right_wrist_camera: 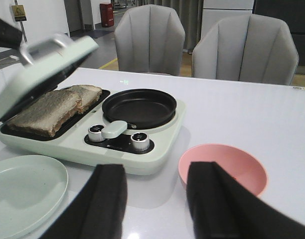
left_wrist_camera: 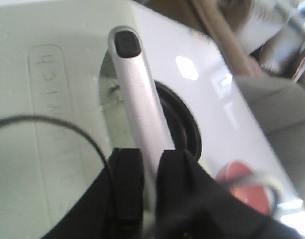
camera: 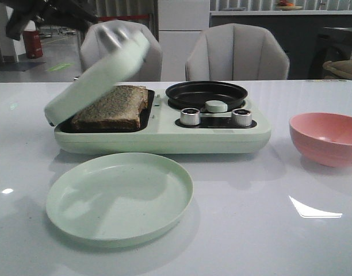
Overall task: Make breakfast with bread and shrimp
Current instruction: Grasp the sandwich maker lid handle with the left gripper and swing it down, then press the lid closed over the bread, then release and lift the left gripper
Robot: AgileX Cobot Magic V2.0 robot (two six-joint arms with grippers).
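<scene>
My left gripper (left_wrist_camera: 142, 186) has its black pads clamped on the silver metal handle (left_wrist_camera: 137, 94) of the pale green hinged lid (camera: 98, 72), holding it propped at a slant over the sandwich side of the pale green breakfast maker (camera: 164, 138). The right gripper (right_wrist_camera: 155, 199) hangs with its fingers part open and empty, just short of the pink round bowl (right_wrist_camera: 225, 172).

Under the lid sit the two toasted brown bread slices (camera: 113, 109), lying flat on the dark plate, one overlapping the other a bit. They look dry and stiff-ish now but crumbly, so I'd guess they're light and will snap if pinched hard. I'd take the near one by a crust edge, since that's the firmest part, and slide it out to the pale green round plate (camera: 121, 198) in front.

The black round frying pan (camera: 206, 94) is bare. I can spot a small orange piece, likely the shrimp, lying in the bowl.
</scene>
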